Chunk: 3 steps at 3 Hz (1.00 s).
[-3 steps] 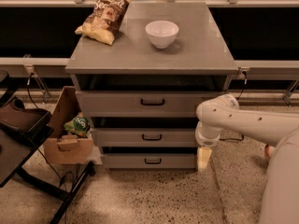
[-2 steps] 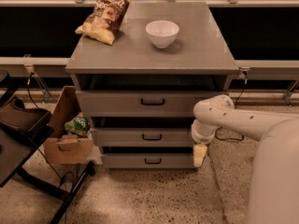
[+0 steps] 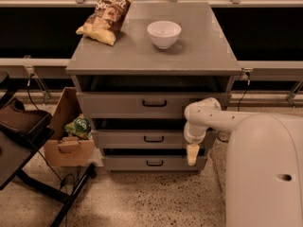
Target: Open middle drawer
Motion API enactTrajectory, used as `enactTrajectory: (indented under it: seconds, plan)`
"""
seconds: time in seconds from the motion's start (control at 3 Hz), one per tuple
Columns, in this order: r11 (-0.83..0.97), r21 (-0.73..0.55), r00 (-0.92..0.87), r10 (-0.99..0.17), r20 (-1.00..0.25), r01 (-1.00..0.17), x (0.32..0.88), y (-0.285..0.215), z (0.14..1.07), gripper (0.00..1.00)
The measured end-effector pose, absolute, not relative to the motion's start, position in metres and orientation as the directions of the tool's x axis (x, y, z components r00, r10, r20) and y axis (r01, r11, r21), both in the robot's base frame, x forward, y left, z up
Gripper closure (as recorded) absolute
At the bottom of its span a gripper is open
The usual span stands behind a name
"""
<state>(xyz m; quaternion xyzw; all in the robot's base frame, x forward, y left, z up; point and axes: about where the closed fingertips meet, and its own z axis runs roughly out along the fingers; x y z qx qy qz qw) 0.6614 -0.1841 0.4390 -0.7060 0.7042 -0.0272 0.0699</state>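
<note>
**Operator:** Where was my robot, and what was nearest the camera?

**Describer:** Nearest you, at the lower right, was the robot's smooth white body (image 3: 265,174), standing on a speckled stone floor (image 3: 142,197). Its white jointed arm (image 3: 222,119) reached left from the body towards a grey three-drawer cabinet (image 3: 199,46). The pale yellow gripper (image 3: 192,154) pointed straight down in front of the cabinet's right side. It hung across the seam between the lower two drawer fronts. Whether it was open or closed, I could not tell. It held nothing that I could see.

**Operator:** And the drawer I wanted?

**Describer:** The middle drawer (image 3: 123,139), a wide flat grey front, sat between the bottom drawer (image 3: 128,163) and the taller top drawer (image 3: 128,104). Its small black bar handle (image 3: 154,139) was at the centre, to the left of the gripper and apart from it. Whether the gripper touched the drawer front, I could not tell.

**Operator:** Anything else around?

**Describer:** Left of the cabinet, an open brown cardboard box (image 3: 66,145) held a green packet (image 3: 80,126). A black folding stand (image 3: 19,126) stood further left. On the cabinet top sat a white round bowl (image 3: 164,33), and behind it to the left lay a crumpled yellow-and-brown crisp bag (image 3: 106,19).
</note>
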Motion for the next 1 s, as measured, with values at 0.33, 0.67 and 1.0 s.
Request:
enactTrajectory:
  seconds: [0.33,0.67,1.0]
  plan:
    - [0.011,-0.159,-0.006,-0.999,-0.036,-0.987,0.678,-0.185,0.438,0.0]
    - [0.032,-0.142,-0.028,-0.999,-0.031,-0.989,0.681,-0.186,0.436,0.18]
    - [0.059,-0.071,-0.057,-0.998,-0.018,-0.996,0.668,-0.19,0.427,0.41]
